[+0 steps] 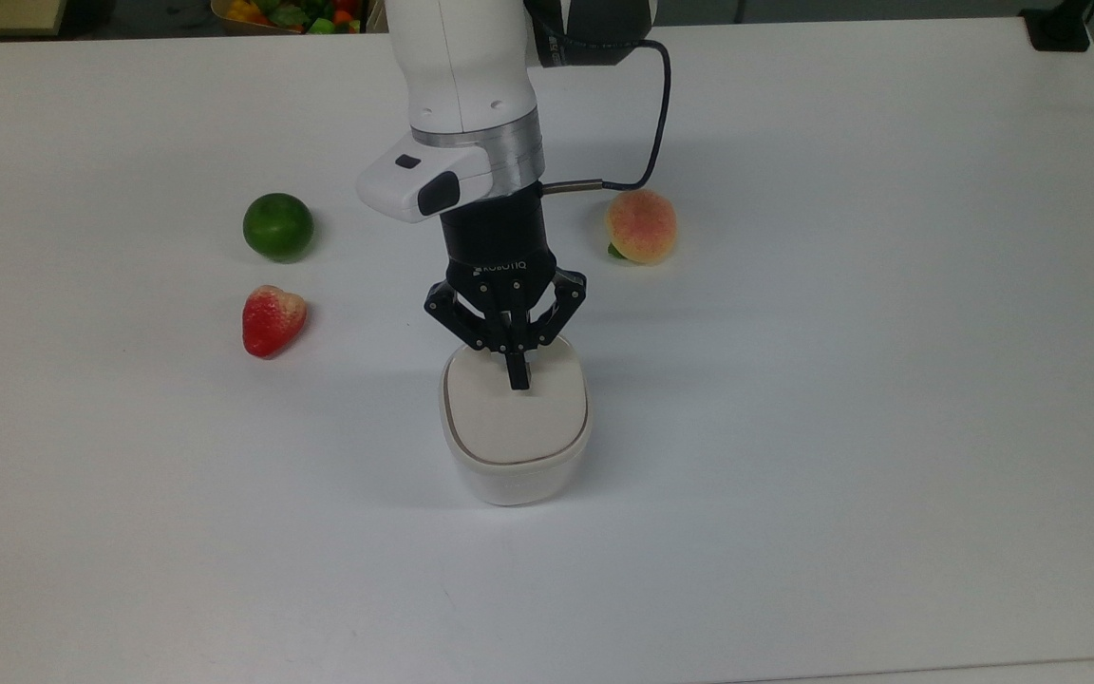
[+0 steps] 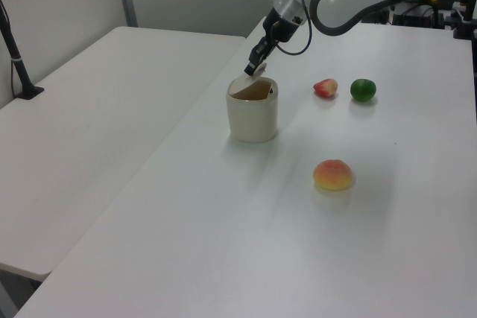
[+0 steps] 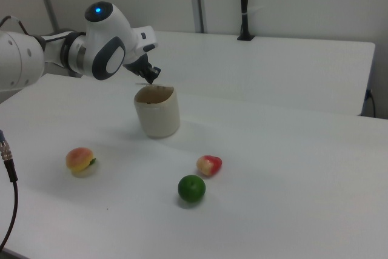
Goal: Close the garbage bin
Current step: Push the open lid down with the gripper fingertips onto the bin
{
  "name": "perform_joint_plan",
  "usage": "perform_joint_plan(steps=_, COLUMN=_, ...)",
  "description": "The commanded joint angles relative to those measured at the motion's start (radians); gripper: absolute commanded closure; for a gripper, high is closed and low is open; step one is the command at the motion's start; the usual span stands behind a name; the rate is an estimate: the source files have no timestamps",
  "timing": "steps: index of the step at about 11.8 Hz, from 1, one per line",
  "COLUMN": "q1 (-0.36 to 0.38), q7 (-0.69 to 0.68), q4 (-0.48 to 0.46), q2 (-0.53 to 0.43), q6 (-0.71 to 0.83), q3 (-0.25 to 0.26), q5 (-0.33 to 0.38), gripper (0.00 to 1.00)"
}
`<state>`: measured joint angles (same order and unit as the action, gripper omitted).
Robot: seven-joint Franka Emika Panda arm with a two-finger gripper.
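The garbage bin [image 1: 515, 475] is a small white tub standing at the middle of the table, also seen as the tub [image 2: 253, 117] in the left view and the tub [image 3: 157, 116] in the right view. Its beige lid [image 1: 515, 418] is still tilted up over the opening, though it seems to cover it in the top view. In the left view the lid's far edge [image 2: 253, 77] still stands clearly raised. My gripper [image 1: 518, 378] points down with its fingers shut together, and the tips touch the lid's far part. The gripper [image 2: 256, 67] sits just above the bin's rim, as does the gripper [image 3: 153, 77].
A green lime [image 1: 277, 226] and a red strawberry [image 1: 272, 319] lie at the top view's left of the bin. A peach [image 1: 641, 226] lies at the top view's upper right, near the arm's black cable [image 1: 661, 114]. A second table [image 2: 89, 124] adjoins in the left view.
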<state>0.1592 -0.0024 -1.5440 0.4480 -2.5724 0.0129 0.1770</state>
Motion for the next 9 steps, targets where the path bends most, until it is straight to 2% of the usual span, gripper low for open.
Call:
perform_joint_plan(steps=1, q1=0.003, q7=0.012, q4=-0.060, q2=-0.045, q6=0.063, q3=0.009, q5=-0.028, gripper=1.00)
perform_joint_plan(steps=4, q1=0.003, q7=0.013, q4=-0.085, q2=-0.040, q6=0.064, q3=0.009, q5=-0.060, gripper=1.00)
perform_joint_plan(steps=9, q1=0.005, q7=0.012, q4=-0.097, q2=-0.022, q6=0.057, q3=0.009, q5=-0.071, gripper=1.00)
